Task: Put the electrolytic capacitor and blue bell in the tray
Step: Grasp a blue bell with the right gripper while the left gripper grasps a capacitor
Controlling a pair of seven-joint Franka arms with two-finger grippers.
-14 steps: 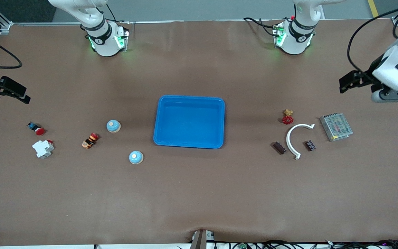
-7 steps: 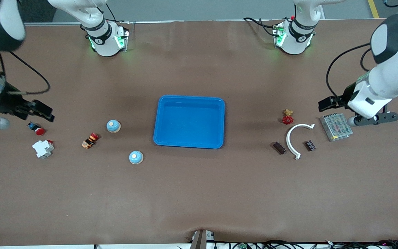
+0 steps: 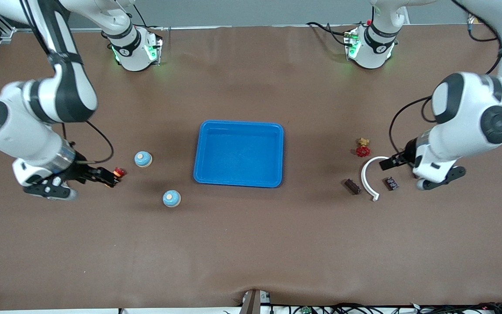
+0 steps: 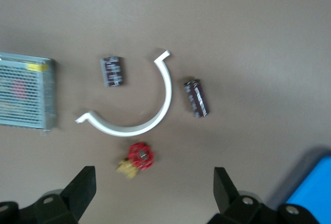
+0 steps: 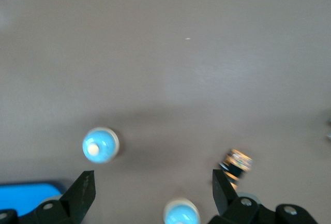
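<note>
The blue tray (image 3: 239, 153) sits mid-table, empty; its corner shows in the left wrist view (image 4: 316, 187) and the right wrist view (image 5: 25, 195). Two blue bells (image 3: 143, 158) (image 3: 171, 198) lie toward the right arm's end and show in the right wrist view (image 5: 100, 145) (image 5: 181, 213). Two dark striped capacitors (image 3: 352, 186) (image 3: 391, 183) lie toward the left arm's end, also in the left wrist view (image 4: 196, 98) (image 4: 113, 71). My right gripper (image 3: 106, 176) (image 5: 152, 193) is open and empty over an orange-black button. My left gripper (image 3: 387, 163) (image 4: 154, 193) is open and empty over the white arc's end.
A white curved bracket (image 3: 369, 176) lies between the capacitors, with a red-handled brass valve (image 3: 363, 149) beside it. A metal mesh box (image 4: 23, 90) shows in the left wrist view only. The orange-black button (image 3: 117, 173) lies near the bells.
Both arms have swung in from the table's ends. The right gripper now hangs over the button near the bells, the left gripper over the white bracket. No object has moved.
</note>
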